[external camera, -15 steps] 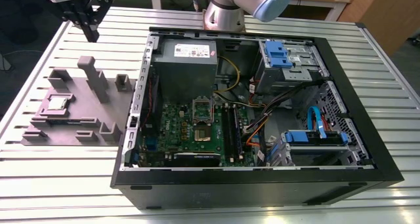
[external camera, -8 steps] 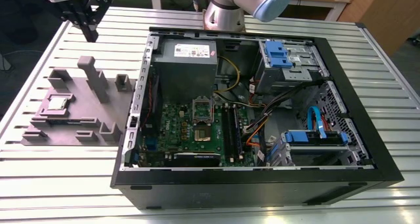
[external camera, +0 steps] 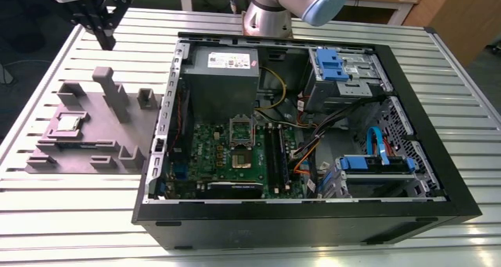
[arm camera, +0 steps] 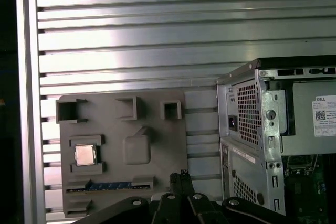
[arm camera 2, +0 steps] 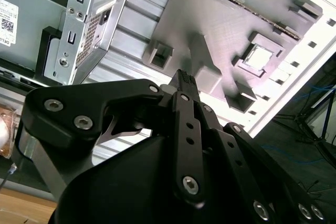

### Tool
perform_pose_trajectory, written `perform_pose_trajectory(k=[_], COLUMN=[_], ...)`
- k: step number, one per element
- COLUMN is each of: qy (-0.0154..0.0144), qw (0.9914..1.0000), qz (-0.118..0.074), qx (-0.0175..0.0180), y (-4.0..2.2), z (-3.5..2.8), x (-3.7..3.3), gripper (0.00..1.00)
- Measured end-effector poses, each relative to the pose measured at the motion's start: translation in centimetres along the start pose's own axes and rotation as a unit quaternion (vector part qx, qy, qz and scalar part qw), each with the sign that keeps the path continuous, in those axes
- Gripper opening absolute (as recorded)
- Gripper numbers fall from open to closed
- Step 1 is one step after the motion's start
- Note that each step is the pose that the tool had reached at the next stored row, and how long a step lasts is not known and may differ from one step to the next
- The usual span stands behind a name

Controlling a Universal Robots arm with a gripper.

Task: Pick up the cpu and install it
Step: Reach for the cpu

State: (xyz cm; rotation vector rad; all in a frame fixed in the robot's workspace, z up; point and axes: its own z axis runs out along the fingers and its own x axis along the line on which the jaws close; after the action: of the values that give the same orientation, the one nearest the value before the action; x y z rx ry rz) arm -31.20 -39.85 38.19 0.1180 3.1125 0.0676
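Lying seemingly well apart: cpu (external camera: 69, 123), gripper (external camera: 107, 43)

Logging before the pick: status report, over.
Gripper shut, empty, apart from cpu. Cpu seated in tray pocket, untouched. Tall post stands beside cpu.

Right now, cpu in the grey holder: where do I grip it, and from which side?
Come straight down from above: the cpu lies flat, metal top up, in a recess of the grey holder. Pinch two opposite edges, probably the pair not flanked by the holder's raised blocks, since those look freer for fingers.
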Motion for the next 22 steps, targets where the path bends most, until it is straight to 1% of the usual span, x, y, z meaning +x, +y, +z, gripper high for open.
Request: perform_pose_trajectory(k=[22], qy=[0.0000], qw=[1.00000], qz=[0.000], qx=[0.0000], y=[-0.04], z=[-0.01], x=[0.50], gripper=[0.11])
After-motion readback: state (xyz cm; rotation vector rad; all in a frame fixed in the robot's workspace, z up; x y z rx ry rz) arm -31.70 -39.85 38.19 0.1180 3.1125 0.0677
